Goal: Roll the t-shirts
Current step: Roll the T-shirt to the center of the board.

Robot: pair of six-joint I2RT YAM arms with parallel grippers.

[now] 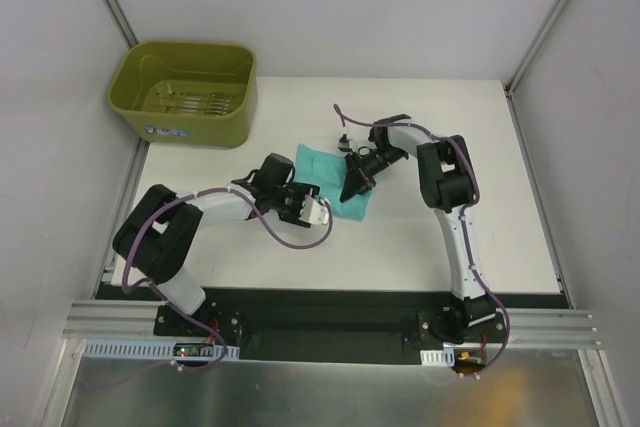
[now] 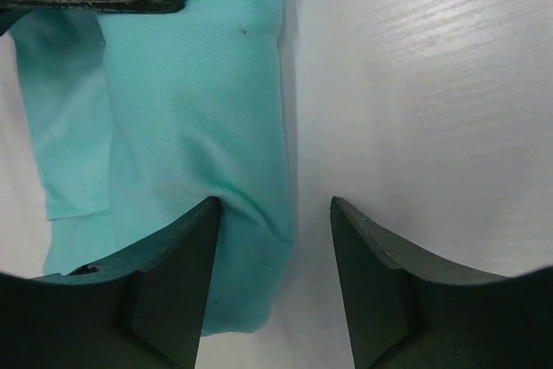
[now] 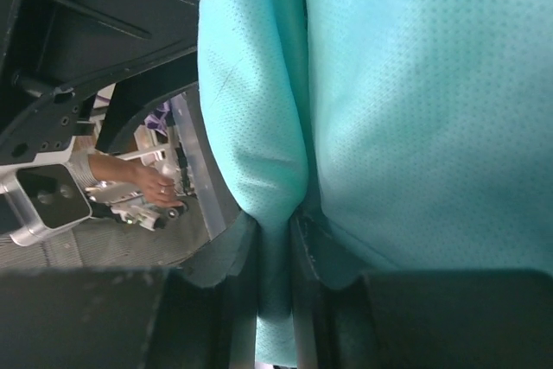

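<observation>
The folded teal-green cotton t-shirt (image 1: 318,164) lies mid-frame on the white surface (image 1: 437,109), with its long axis running top to bottom in the left wrist view. The right claw (image 3: 275,226) is clenched on a fold of it. The left claw (image 2: 275,206) is spread, straddling its right edge.

The top camera looks down from above and behind the arm bases, far enough to take in the whole table (image 1: 520,207). Both wrist cameras look along their own fingers (image 2: 173,291), close on the teal t-shirt (image 1: 320,162), shared by all three views.
</observation>
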